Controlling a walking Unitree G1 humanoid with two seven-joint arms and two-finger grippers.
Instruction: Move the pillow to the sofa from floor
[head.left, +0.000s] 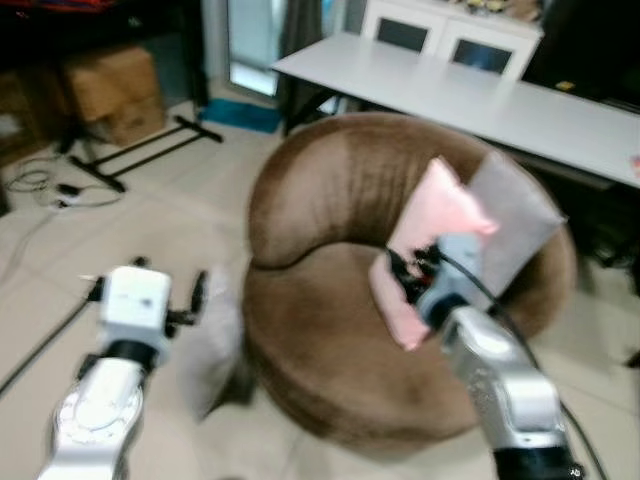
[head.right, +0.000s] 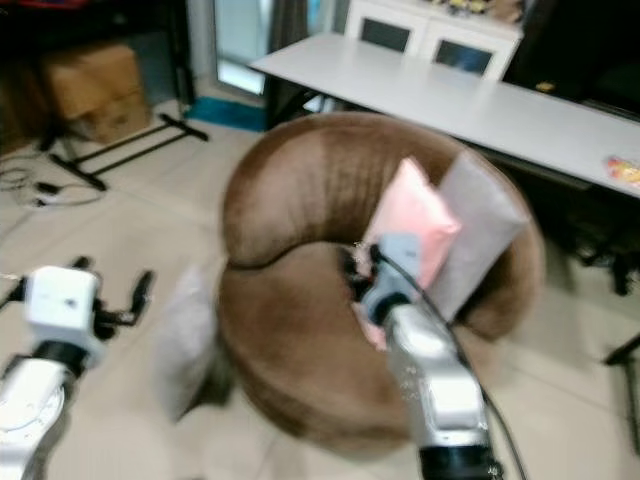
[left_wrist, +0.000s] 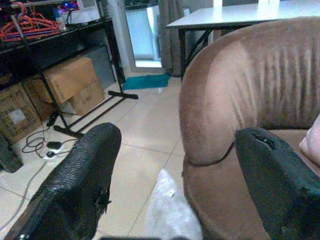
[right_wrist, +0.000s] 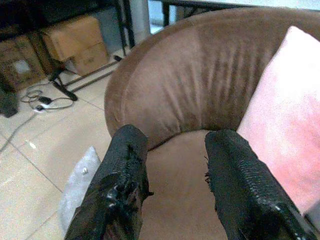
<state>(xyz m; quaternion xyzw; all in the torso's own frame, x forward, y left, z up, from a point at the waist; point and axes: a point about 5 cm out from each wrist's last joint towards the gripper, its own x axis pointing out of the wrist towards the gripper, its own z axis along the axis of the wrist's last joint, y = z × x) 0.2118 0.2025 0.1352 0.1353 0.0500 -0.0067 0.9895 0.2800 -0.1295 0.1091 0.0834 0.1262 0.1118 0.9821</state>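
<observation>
Right wrist view is showing the right gripper (right_wrist: 172, 187) hanging released over the sofa (head.left: 330, 350) seat, beside the pink pillow (head.left: 432, 240); the left gripper (left_wrist: 175, 185) is hovering unclenched above the grey pillow (head.left: 215, 350) on the floor (head.left: 150, 220).

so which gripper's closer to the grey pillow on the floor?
Left. The left gripper hovers open just beside the grey pillow on the floor. The right gripper is open over the sofa seat, by the pink pillow.

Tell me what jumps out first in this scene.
The round brown sofa fills the middle, with a pink pillow and a grey pillow propped against its back on the robot's right. The right gripper hangs open over the seat beside the pink pillow. Another grey pillow lies on the floor against the sofa's left side, near the open left gripper.
</observation>
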